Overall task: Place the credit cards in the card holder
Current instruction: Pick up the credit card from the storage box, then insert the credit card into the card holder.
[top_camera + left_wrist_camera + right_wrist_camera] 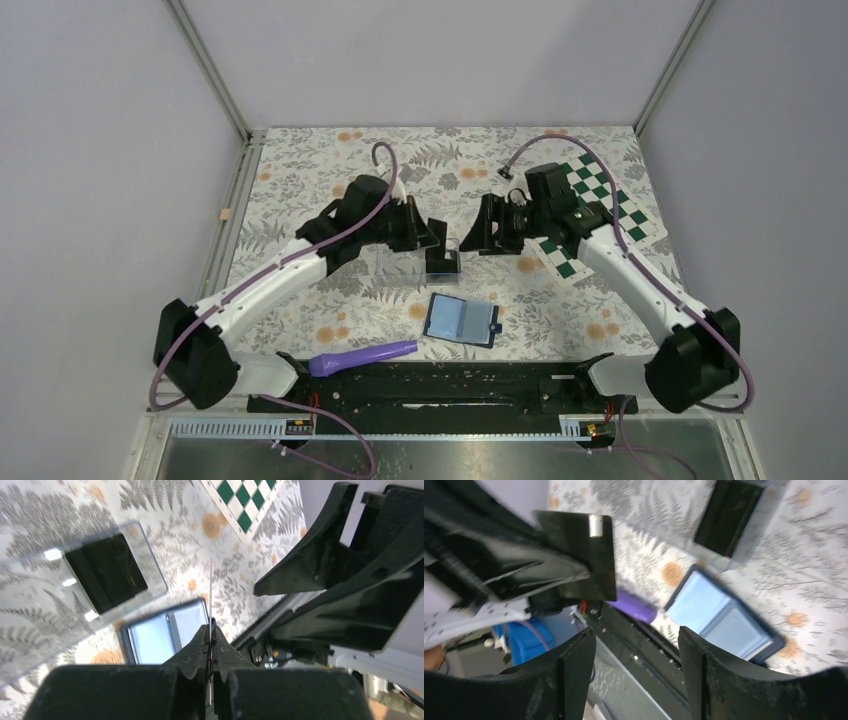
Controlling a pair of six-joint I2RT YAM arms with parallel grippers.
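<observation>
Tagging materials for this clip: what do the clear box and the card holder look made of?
Clear box: probably rigid transparent plastic, glossy; the fern-print table shows through it and light spots glint. Card holder: perhaps faux leather or fabric, matte navy rim, lighter blue pockets; too blurred to tell.

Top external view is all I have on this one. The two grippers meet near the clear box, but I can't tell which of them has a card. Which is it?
Observer: The left gripper is shut on a credit card, which the left wrist camera sees edge-on between the fingers.
Operator: And the right one?
Observer: The right gripper is open, with nothing between its fingers.
Operator: How many cards are in the box?
Observer: The credit cards in the clear box look like at least two, stacked slightly offset.
</observation>
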